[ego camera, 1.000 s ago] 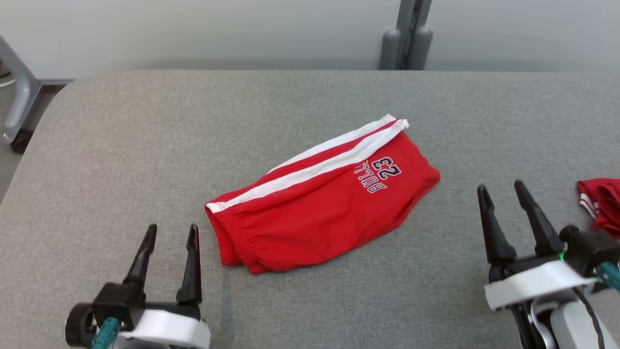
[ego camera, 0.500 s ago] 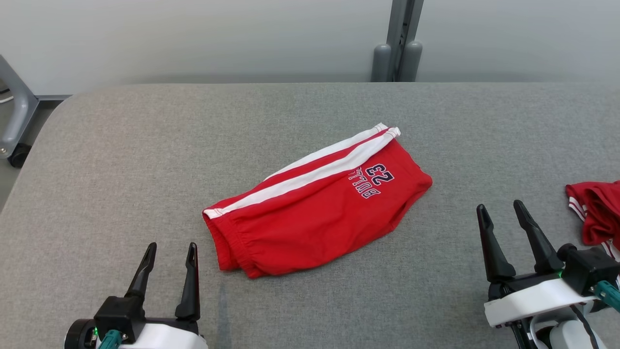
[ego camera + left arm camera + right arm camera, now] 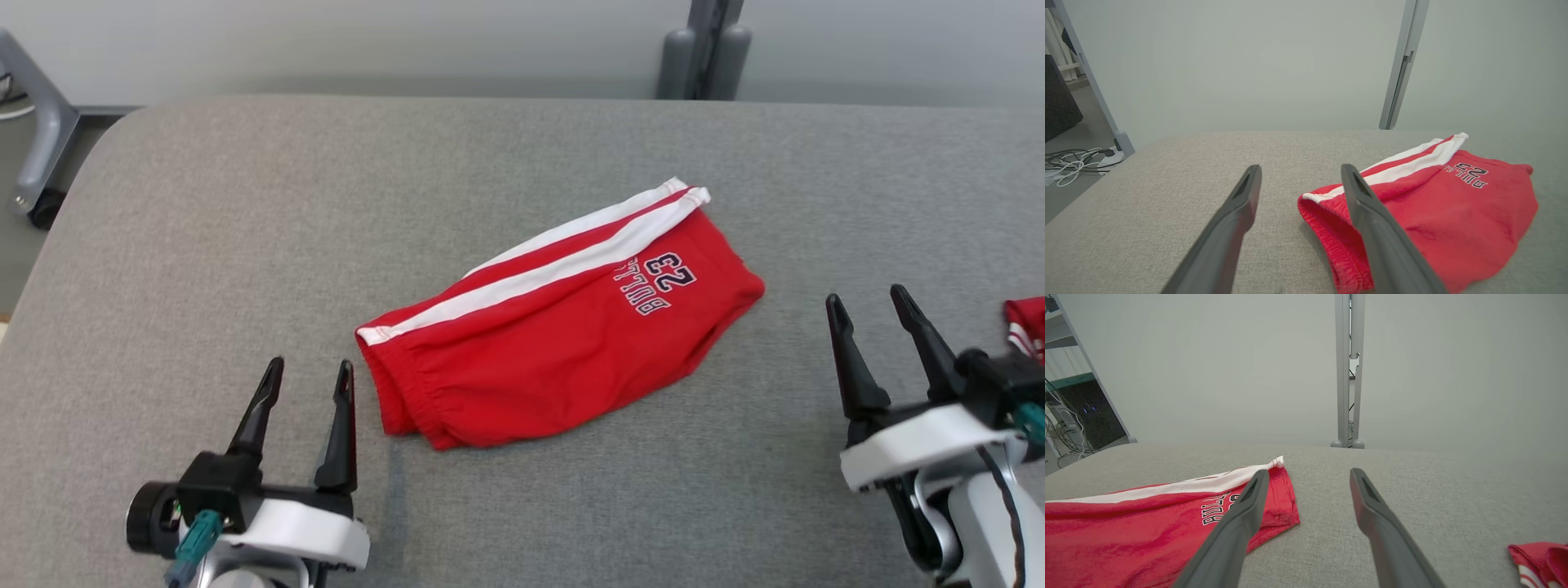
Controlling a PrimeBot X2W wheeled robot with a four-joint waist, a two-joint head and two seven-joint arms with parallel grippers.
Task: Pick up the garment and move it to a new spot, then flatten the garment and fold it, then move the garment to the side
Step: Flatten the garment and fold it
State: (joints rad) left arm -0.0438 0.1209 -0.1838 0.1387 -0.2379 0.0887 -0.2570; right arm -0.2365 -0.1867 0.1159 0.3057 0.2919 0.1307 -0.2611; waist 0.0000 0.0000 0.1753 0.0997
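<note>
Head view: folded red shorts [image 3: 563, 343] with white side stripes, lying flat at the middle of grey padded table [image 3: 245, 204]. Left gripper [image 3: 312, 366] at the table's near left part, fingers spread wide, gripping nothing, just clear of the shorts. Right gripper [image 3: 865, 296] at the table's near right part, fingers likewise spread, empty. Second red cloth [image 3: 1027, 322] at the table's right edge.

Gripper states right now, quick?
Left gripper: open, empty, just clear of the folded red fabric shorts with white side stripes.
Right gripper: open, empty.
</note>
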